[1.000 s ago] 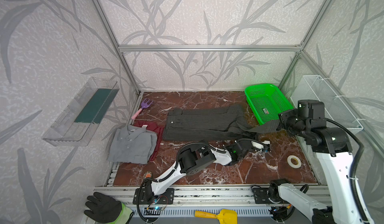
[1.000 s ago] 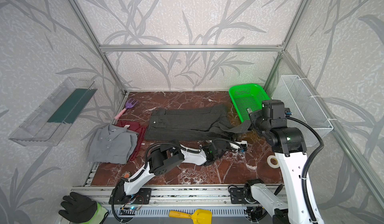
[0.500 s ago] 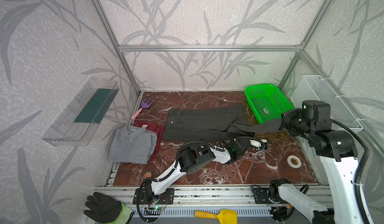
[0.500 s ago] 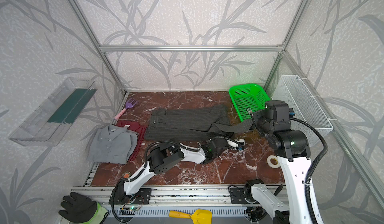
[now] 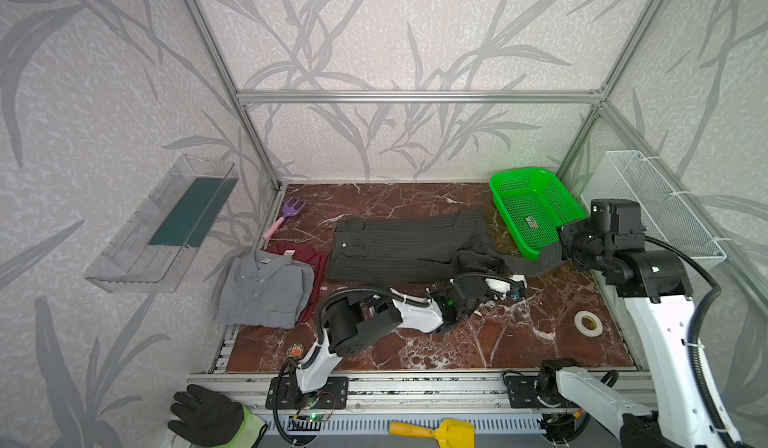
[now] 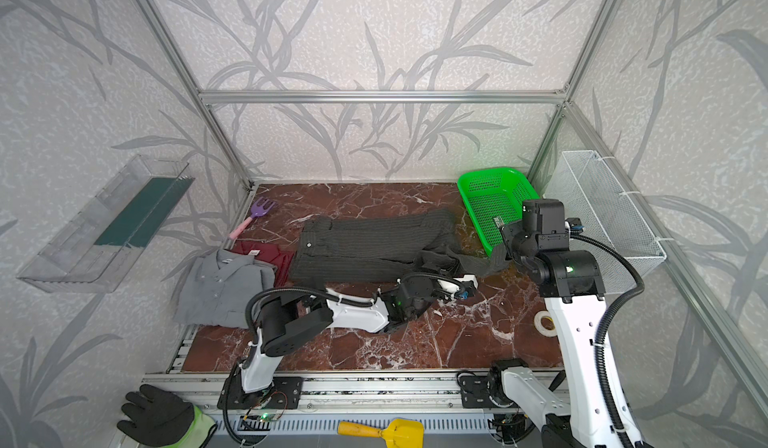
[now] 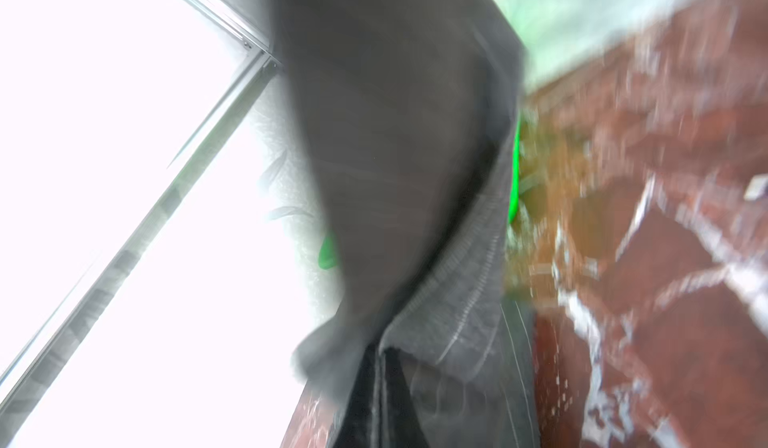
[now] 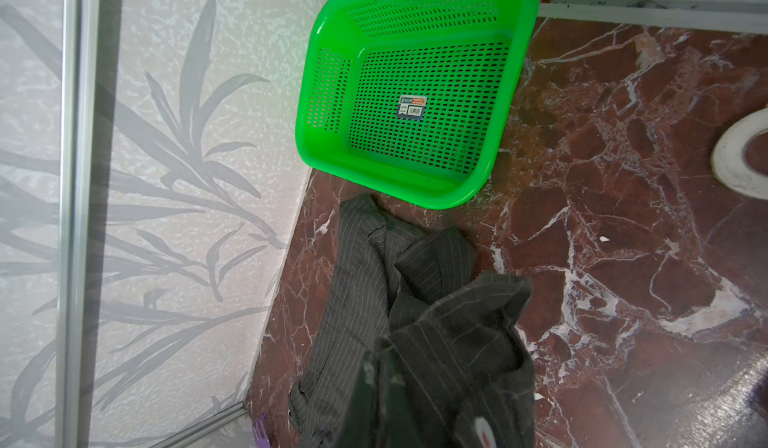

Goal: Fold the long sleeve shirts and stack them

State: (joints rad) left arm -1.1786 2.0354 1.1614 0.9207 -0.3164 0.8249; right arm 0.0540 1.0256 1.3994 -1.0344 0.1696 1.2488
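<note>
The dark charcoal pinstriped shirt (image 5: 407,246) (image 6: 374,246) lies spread across the middle of the marble floor. One sleeve trails right to my right gripper (image 5: 559,254) (image 6: 505,252), which is shut on the sleeve end and holds it well above the floor. The right wrist view shows the cloth (image 8: 449,342) bunched over the shut gripper (image 8: 380,367). My left gripper (image 5: 517,285) (image 6: 471,284) sits low beside the same sleeve. In the blurred left wrist view that gripper (image 7: 380,358) is shut on pinstriped cloth (image 7: 465,300). A folded grey shirt (image 5: 266,288) lies on a dark red shirt (image 5: 305,252) at the left.
A green basket (image 5: 515,233) (image 8: 316,92) stands at the back right, just behind the held sleeve. A tape roll (image 5: 588,324) lies front right, a purple toy fork (image 5: 291,209) back left. A wire basket (image 5: 656,200) hangs on the right wall. A black glove (image 5: 208,417) and a yellow scoop (image 5: 440,431) lie outside the front rail.
My left gripper has gone from partly open to shut on the sleeve cloth and shifted slightly left. The right arm swayed a little while keeping its hold on the sleeve end.
</note>
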